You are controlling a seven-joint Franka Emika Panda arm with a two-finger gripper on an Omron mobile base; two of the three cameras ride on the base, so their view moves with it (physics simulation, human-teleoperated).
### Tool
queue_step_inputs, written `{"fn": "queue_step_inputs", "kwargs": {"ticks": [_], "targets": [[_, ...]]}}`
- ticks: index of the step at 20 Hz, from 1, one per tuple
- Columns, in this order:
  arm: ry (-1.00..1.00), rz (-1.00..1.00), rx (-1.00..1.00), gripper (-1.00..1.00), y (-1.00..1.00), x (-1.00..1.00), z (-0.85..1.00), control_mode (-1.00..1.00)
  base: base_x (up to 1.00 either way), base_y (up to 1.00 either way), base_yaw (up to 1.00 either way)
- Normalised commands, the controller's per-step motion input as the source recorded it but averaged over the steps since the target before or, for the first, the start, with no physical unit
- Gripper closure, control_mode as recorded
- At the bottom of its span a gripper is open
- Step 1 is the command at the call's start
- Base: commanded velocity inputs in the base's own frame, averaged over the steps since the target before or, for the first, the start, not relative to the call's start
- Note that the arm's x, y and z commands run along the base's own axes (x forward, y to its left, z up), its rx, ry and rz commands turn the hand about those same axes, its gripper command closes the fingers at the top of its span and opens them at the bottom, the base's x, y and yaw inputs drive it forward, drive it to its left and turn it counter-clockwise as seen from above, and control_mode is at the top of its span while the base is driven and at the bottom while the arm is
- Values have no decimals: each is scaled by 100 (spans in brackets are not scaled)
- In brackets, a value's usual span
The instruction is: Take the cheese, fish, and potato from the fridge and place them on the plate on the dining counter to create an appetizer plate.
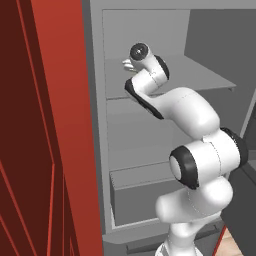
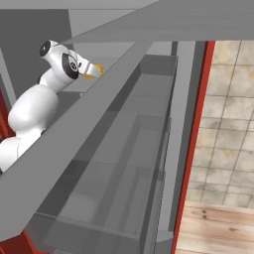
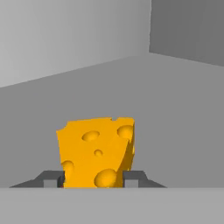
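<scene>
In the hand view an orange-yellow cheese (image 3: 96, 151) wedge with holes stands on a grey fridge shelf (image 3: 175, 113). It sits between the two dark fingertips (image 3: 133, 176), which press against its lower sides. My gripper (image 3: 94, 178) is shut on the cheese. In the right base view a bit of the cheese (image 2: 95, 70) peeks out at the end of the hand. The left base view has the arm reaching up into the fridge (image 1: 210, 80), with the gripper (image 1: 127, 63) at the upper shelf.
Red panelling (image 1: 55, 125) flanks the fridge on the left. A lower drawer (image 1: 140, 192) sits under the shelves. The open fridge door with its bins (image 2: 139, 149) stretches across the right base view, and tiled and wooden floor (image 2: 228, 149) lies beyond it.
</scene>
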Motion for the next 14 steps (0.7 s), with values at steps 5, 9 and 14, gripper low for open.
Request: {"fn": "queue_step_inputs", "kwargs": {"ticks": [5, 9, 14], "targets": [[-5, 0, 0, 100, -25, -46, -10, -100, 0, 0, 0], [-6, 1, 0, 100, -33, -68, 0, -100, 0, 0, 0], [-1, 12, 0, 100, -14, -66, 3, -100, 0, 0, 0]]}}
